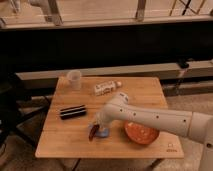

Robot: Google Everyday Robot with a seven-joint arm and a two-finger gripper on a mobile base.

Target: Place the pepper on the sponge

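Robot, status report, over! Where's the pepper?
Gripper low over sponge. Pepper at sponge's edge, under gripper. Bowl nearby, not blocking.

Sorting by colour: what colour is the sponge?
Light blue sponge, camera view; gripper just above it.
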